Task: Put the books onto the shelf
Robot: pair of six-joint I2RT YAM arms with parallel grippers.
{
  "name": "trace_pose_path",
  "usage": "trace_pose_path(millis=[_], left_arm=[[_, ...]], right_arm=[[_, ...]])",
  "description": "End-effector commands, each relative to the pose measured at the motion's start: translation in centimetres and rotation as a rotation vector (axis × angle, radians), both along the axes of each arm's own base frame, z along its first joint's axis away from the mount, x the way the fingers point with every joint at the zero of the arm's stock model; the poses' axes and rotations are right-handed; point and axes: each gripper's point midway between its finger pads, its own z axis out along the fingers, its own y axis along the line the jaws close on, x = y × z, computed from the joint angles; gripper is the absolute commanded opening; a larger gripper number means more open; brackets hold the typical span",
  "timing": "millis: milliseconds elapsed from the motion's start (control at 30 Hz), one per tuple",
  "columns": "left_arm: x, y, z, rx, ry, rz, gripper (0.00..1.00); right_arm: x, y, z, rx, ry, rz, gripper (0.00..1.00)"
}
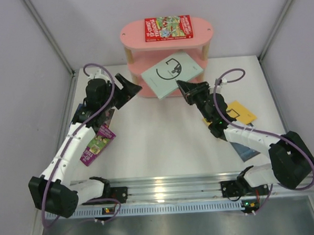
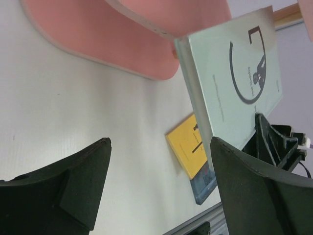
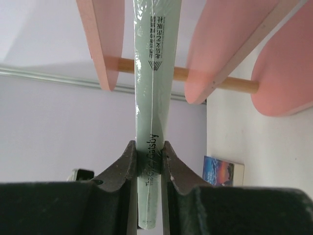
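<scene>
atop shelf (image 1: 133, 38) red book (image 1: 168, 28); right hand (image 3: 149, 149) clamps grey-green book (image 1: 171, 74) between tiers; left hand (image 2: 160, 147) spread, empty.

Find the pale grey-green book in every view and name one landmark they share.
Top external: grey-green book at upper centre, angled in front of the shelf, right gripper at its near long edge.
Left wrist: grey-green book at upper right, cover facing the camera.
Right wrist: grey-green book at centre, edge-on, clamped in the right gripper.
Shared landmark: pink shelf.
</scene>
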Motion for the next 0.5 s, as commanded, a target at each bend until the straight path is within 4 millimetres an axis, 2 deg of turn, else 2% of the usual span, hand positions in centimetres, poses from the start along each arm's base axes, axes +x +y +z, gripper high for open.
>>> trace_pose_path(millis=[0,33,67,100,167,200,267,300,400,467], left_arm=[[-1.8,1.9,2.7,0.083,-0.094,0.022,0.88],[-2.2,2.2,2.8,0.087,-0.101,0.03,0.88],[-2.5,2.4,2.3,0.093,-0.094,0.035,0.88],[-3.1,2.6,2.9,0.087,-0.118,0.037,0.88],[-3.7,2.2,2.7,0.078,-0.131,0.004,0.88],[-4.2,2.0,2.8,0.074,-0.142,-0.018,0.88],[-4.8,1.5,2.2,0.068,-0.127,-0.059,0.88],[-5.1,1.5,2.0,0.069,-0.12,-0.065,0.88],[-5.5,1.6,1.6,0.079,-0.123,-0.071,0.88],[-5.6,1.8,1.3,0.086,-0.122,-0.065,0.88]], right_arm=[[1.4,-2.3,8.9,0.181,-0.214,-0.124,0.0],[1.7,-2.3,8.9,0.186,-0.212,-0.135,0.0],[2.2,-2.7,9.7,0.207,-0.229,-0.162,0.0],[2.9,-2.4,9.0,0.204,-0.218,-0.172,0.0],[3.7,-2.5,9.8,0.226,-0.238,-0.202,0.0],[4.4,-2.1,9.2,0.223,-0.225,-0.207,0.0],[5.2,-2.2,9.7,0.233,-0.232,-0.238,0.0],[5.9,-2.0,9.0,0.224,-0.218,-0.249,0.0],[7.6,-1.7,8.3,0.24,-0.197,-0.284,0.0],[8.3,-1.5,8.8,0.269,-0.206,-0.301,0.0]])
